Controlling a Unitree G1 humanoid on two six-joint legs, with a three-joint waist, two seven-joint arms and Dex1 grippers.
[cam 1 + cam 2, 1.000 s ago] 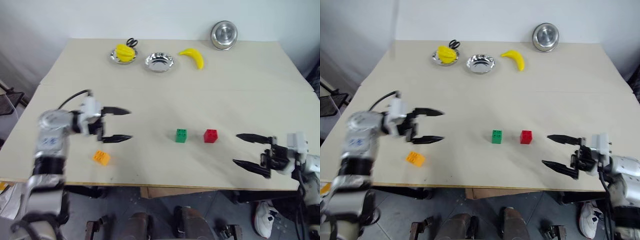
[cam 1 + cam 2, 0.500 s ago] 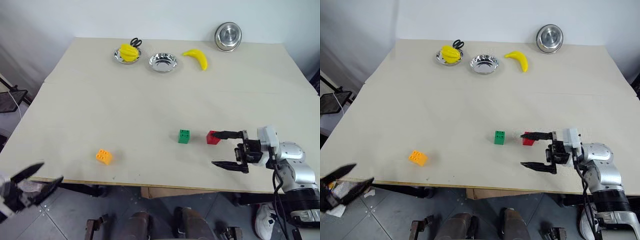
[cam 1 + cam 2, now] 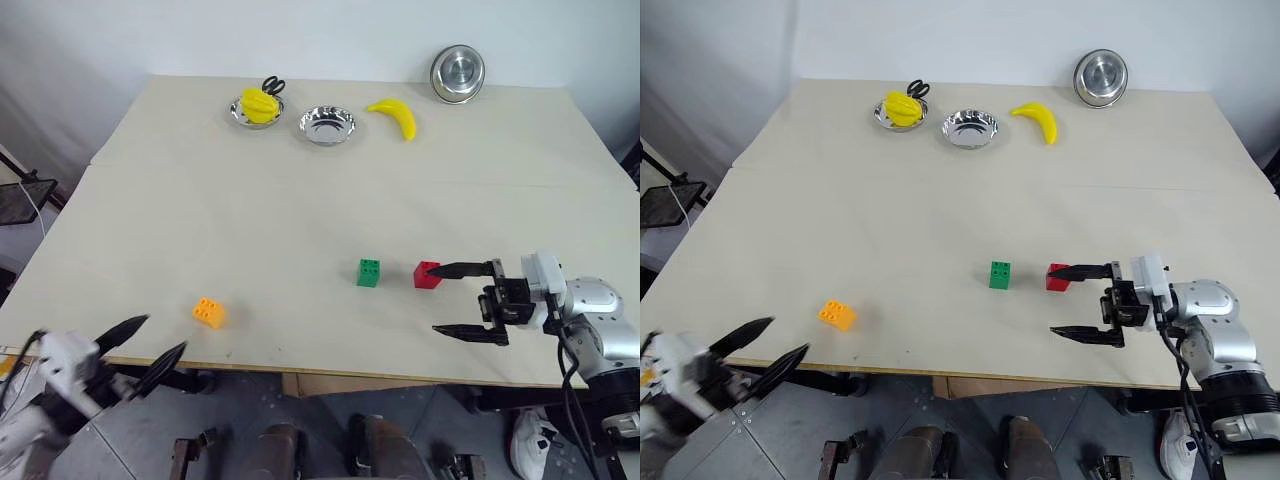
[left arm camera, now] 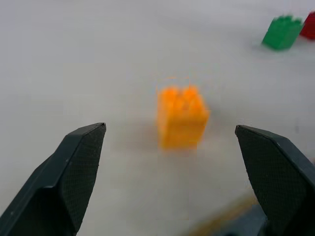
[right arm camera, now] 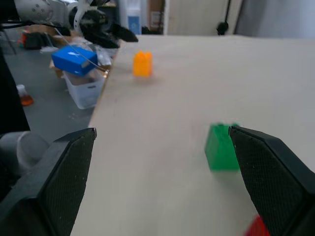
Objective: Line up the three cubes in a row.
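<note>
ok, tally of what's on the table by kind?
Cubes: 3 (orange, green, red)
Steel bowls: 3 ()
Banana: 1
Yellow item in the left bowl: 1
Scissors: 1
Total: 9

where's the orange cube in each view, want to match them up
Left eye view: orange cube, near the table's front edge, left.
Right eye view: same spot.
Left wrist view: centred between the fingers.
Right wrist view: far end of the table.
Shared landmark: green cube.
</note>
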